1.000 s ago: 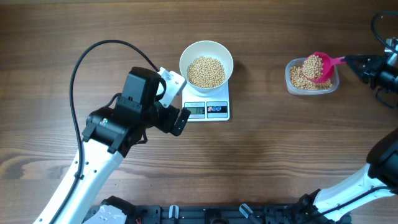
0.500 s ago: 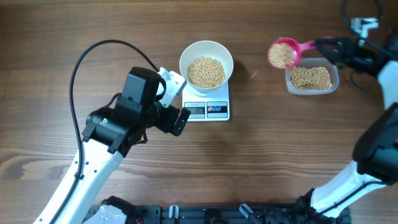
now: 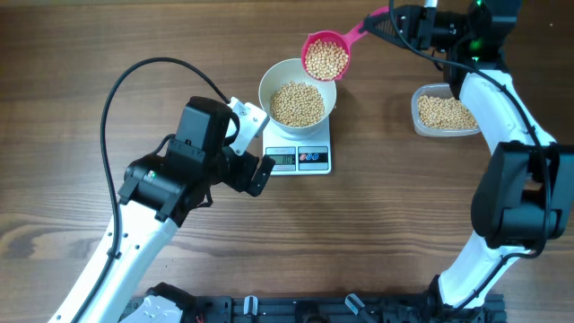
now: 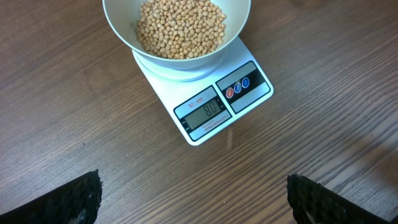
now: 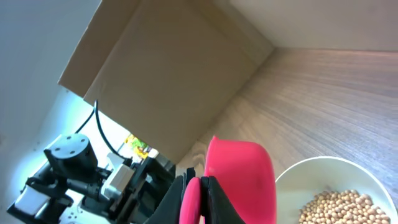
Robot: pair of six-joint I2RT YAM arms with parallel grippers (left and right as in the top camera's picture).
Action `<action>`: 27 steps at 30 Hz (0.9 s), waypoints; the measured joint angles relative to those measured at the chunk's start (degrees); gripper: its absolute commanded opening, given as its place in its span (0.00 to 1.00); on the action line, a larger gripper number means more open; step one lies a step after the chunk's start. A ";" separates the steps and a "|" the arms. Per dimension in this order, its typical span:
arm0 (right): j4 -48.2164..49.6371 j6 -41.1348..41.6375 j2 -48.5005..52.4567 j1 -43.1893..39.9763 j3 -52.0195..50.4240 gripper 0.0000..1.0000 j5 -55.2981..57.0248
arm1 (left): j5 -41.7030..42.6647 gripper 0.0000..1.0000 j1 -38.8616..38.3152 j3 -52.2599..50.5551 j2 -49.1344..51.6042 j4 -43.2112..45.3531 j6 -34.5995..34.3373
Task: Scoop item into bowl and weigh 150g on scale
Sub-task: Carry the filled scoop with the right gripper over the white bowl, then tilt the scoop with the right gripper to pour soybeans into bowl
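Left wrist alone: readable scale [image 4: 214, 107]

- The tabletop [image 3: 404, 206] is dark wood grain, matt.
- The bowl [image 3: 265, 82] is glossy white, possibly ceramic.
- The scale [image 3: 296, 168] looks like smooth white plastic.
- The scoop [image 3: 352, 36] is smooth pink plastic.
- The tub [image 3: 416, 109] is clear plastic.

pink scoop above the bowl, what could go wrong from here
1. The heaped pink scoop sits over the far rim of the bowl, not its middle, so tipping may drop beans onto the scale or table.
2. The bowl already holds a deep pile; emptying the whole scoop at once could overshoot the target weight.
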 measured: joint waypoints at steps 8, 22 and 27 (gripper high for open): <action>-9.57 -10.29 0.61 4.63 0.00 0.04 7.41 | 0.00 1.00 0.00 0.00 0.00 0.00 0.00; -19.26 -39.63 1.11 9.33 0.00 0.04 15.39 | 0.00 1.00 0.00 0.00 0.00 0.02 0.00; -19.26 -46.03 1.11 9.33 0.00 0.04 15.74 | 0.00 1.00 0.00 0.00 0.00 0.02 0.00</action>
